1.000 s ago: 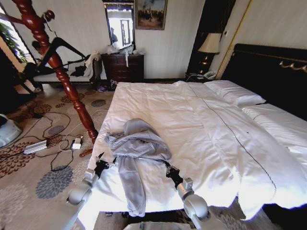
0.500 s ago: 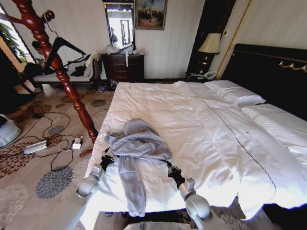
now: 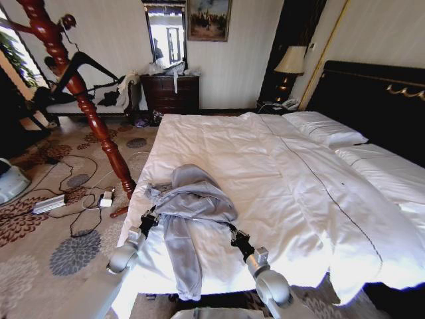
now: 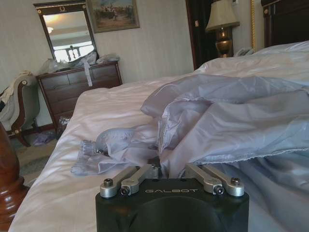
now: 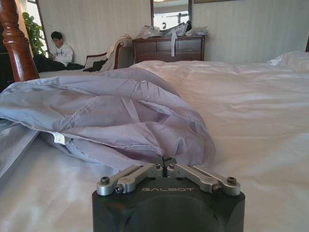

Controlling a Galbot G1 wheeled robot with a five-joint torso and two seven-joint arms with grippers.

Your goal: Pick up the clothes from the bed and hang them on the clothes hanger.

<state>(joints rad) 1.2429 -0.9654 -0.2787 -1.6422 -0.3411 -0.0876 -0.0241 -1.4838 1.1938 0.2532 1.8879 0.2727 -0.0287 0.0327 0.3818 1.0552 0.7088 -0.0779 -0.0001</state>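
Your left gripper (image 3: 150,217) was still closing and your right gripper (image 3: 232,232) had clamped a thin edge of the jacket (image 3: 192,203); such slick fabric could slip free when lifted.

The right gripper (image 5: 164,163) sits low over the white bed (image 5: 251,111), its fingertips pinched together on the hem edge of the crumpled silver-grey jacket (image 5: 111,116), which bears a small white label (image 5: 59,138).
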